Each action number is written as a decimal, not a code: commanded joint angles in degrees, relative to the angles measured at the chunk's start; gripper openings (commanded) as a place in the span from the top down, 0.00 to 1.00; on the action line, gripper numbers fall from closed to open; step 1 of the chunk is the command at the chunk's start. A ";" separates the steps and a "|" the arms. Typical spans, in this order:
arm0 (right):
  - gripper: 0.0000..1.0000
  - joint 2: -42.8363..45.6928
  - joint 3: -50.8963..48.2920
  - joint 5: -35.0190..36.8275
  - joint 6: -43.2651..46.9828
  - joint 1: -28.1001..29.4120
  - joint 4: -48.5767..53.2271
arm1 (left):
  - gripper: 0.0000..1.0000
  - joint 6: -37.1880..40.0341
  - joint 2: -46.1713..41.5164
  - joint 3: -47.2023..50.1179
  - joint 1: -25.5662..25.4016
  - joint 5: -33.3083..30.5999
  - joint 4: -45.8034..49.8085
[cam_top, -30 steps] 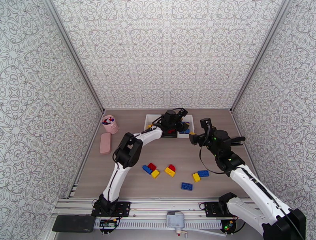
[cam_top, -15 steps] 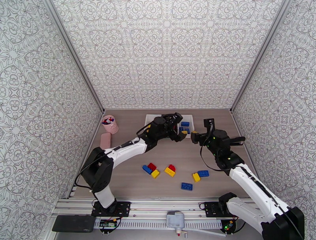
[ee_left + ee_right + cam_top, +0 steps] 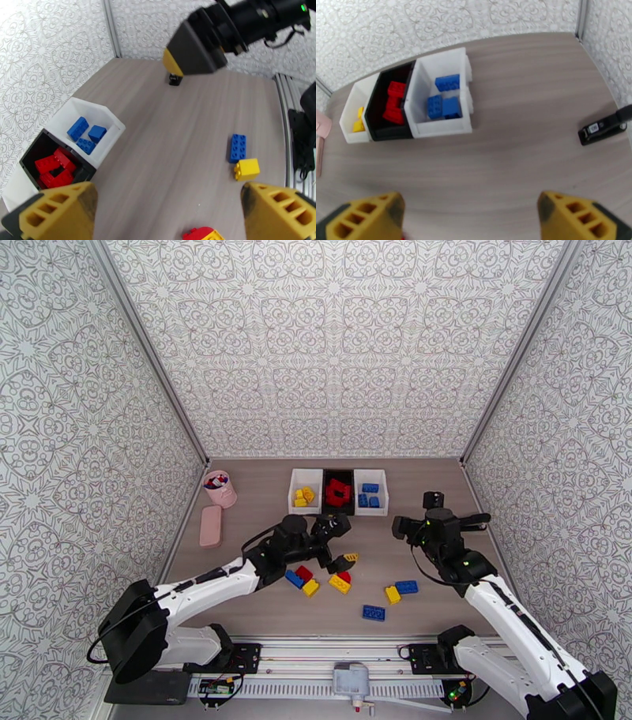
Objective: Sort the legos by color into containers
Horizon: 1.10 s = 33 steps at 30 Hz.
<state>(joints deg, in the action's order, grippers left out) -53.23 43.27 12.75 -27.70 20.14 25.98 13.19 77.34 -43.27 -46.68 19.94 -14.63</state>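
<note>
Hovering over the wood-grain table [image 3: 253, 556], the left gripper [image 3: 170, 215] is spread wide with nothing between its fingers. Beyond it a loose blue brick [image 3: 237, 148] lies studs up, its long axis parallel to the table's near edge, with a yellow brick [image 3: 247, 169] against one end. The right gripper [image 3: 470, 219] is likewise splayed and empty. Three bins stand side by side at the far side, each long axis pointing away from the arms: the yellow-filled white bin [image 3: 305, 511] on the left, the black bin [image 3: 338, 511] of red bricks in the middle, the blue-filled white bin [image 3: 370, 511] on the right. Nearer the arms lie a blue-red-yellow cluster [image 3: 301, 579], a yellow-and-red pair [image 3: 341, 581] and a lone blue brick [image 3: 374, 613].
</note>
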 commanded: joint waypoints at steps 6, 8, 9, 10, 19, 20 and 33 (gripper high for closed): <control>0.09 1.65 -0.69 3.63 -12.96 -0.47 10.12 | 0.00 4.08 1.33 1.59 0.62 5.76 -1.90; 0.09 1.26 -1.37 2.92 -14.53 -0.46 11.67 | 0.00 6.67 1.32 2.07 -0.91 4.52 -1.24; 0.09 1.09 -1.55 2.36 -15.73 -0.46 12.82 | 0.00 7.22 1.39 2.26 -1.39 4.36 -1.25; 0.09 1.03 -1.78 1.75 -16.69 -0.46 13.62 | 0.00 7.37 1.56 2.35 -1.56 4.44 -1.64; 0.10 3.26 -4.85 -0.76 -26.63 -0.46 21.09 | 0.00 8.84 2.11 1.26 -1.68 7.43 1.25; 0.10 3.64 -5.01 -0.92 -27.94 -0.46 22.58 | 0.00 9.18 2.20 1.18 -1.67 8.08 1.65; 0.05 3.67 -5.21 -3.59 -31.46 -0.55 31.76 | 0.00 8.95 3.49 -0.71 -1.09 16.40 5.36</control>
<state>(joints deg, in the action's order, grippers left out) -48.86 38.70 10.33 -57.74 20.12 55.61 21.28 80.62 -41.78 -47.99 33.41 -11.57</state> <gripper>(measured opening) 0.950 0.996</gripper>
